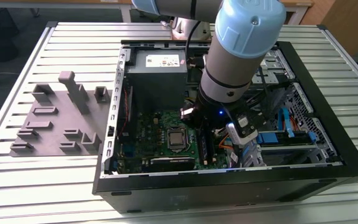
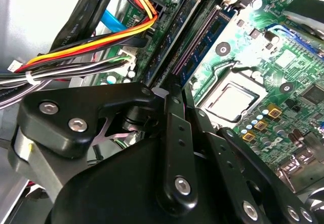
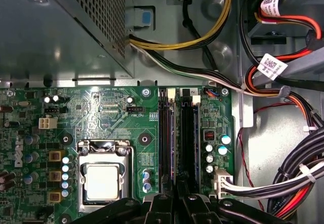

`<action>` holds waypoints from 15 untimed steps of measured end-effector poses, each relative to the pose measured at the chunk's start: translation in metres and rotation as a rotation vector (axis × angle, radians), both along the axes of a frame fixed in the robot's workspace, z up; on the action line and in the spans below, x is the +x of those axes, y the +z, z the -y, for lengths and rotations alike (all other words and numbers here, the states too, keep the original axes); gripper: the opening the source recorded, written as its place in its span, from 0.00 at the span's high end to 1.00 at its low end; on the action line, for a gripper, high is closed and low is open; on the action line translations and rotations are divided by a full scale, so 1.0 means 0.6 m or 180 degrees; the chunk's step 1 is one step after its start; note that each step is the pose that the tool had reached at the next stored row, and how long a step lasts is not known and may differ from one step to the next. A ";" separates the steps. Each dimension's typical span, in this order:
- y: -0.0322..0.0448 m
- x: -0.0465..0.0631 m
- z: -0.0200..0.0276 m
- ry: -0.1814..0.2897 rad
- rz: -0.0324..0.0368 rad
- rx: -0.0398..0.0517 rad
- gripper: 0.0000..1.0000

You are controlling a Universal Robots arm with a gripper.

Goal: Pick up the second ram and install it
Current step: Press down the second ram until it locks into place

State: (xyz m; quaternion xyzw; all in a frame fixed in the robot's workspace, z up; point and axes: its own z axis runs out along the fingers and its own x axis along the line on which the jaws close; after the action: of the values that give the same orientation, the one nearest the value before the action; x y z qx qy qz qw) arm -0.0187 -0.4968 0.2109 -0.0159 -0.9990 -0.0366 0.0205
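your gripper (image 3: 177, 196) sits pressed together over the motherboard's (image 3: 101, 112) slots (image 3: 174, 138); whether it pinches the second ram is hidden.

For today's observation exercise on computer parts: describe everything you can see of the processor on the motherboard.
The processor shows as a square, dull silver metal plate lying flat in its socket on the green motherboard. A shiny metal frame surrounds its edges. No cooler covers it and nothing rests on it. A row of small round capacitors stands beside one edge.
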 end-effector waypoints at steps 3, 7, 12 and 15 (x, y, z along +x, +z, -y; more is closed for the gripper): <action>0.001 0.000 0.0001 0.0000 0.0000 0.0011 0.86; 0.001 -0.003 0.0006 0.0019 0.0000 0.0010 0.86; 0.000 -0.003 0.0006 0.0035 0.0000 0.0010 0.86; 0.000 -0.003 0.0007 0.0035 0.0000 0.0011 0.86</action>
State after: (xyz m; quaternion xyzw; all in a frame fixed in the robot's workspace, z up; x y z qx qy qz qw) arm -0.0205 -0.4972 0.2107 -0.0104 -0.9990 -0.0381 0.0208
